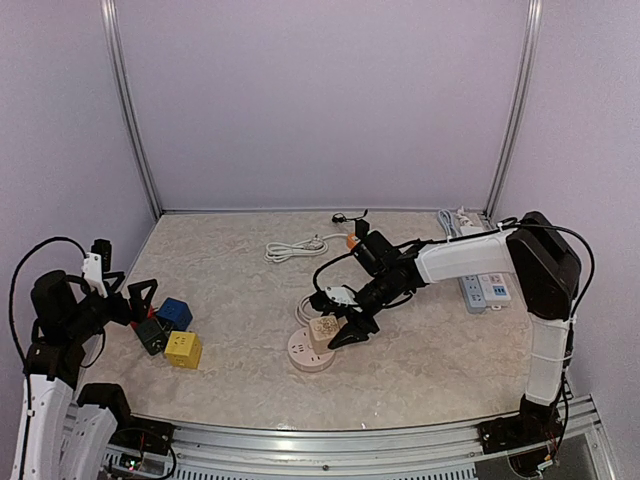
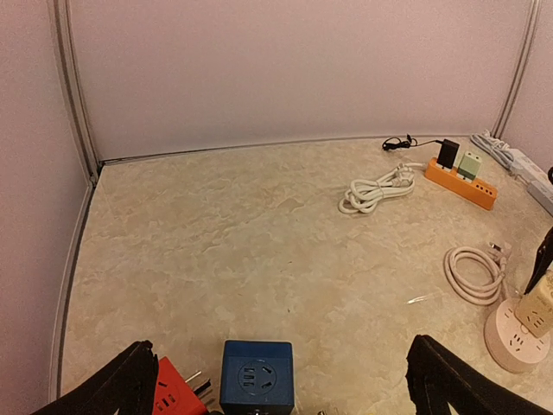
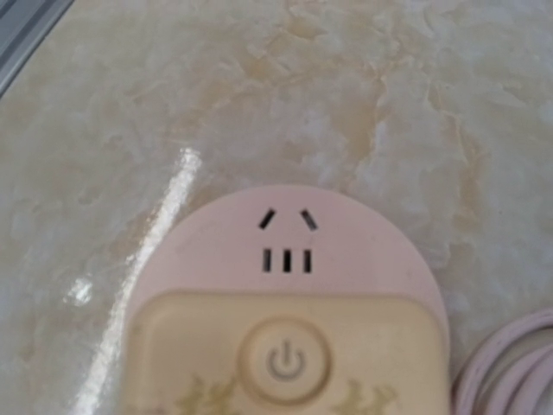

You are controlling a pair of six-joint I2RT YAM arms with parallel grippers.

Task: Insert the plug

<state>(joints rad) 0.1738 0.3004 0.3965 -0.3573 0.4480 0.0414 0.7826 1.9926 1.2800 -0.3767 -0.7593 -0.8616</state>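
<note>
The plug (image 1: pixel 321 331) is a beige cube with a power button on its face (image 3: pixel 285 354). It sits slightly tilted on the round pink socket (image 1: pixel 303 352), near the middle of the table. My right gripper (image 1: pixel 336 329) is shut on the plug, its black fingers flanking it in the top view. In the right wrist view the fingers are out of frame, and free slots show on the socket (image 3: pixel 285 229) beyond the plug. My left gripper (image 2: pixel 276 391) hangs wide open at the far left and holds nothing, with a blue socket cube (image 2: pixel 257 376) below it.
Red (image 2: pixel 177 393), yellow (image 1: pixel 183 349) and dark (image 1: pixel 152 336) socket cubes cluster by the left gripper. A pink cable coil (image 2: pixel 473 275) lies behind the round socket. A white cable (image 1: pixel 295 247), an orange strip (image 2: pixel 460 182) and white power strips (image 1: pixel 482 285) lie further back and right.
</note>
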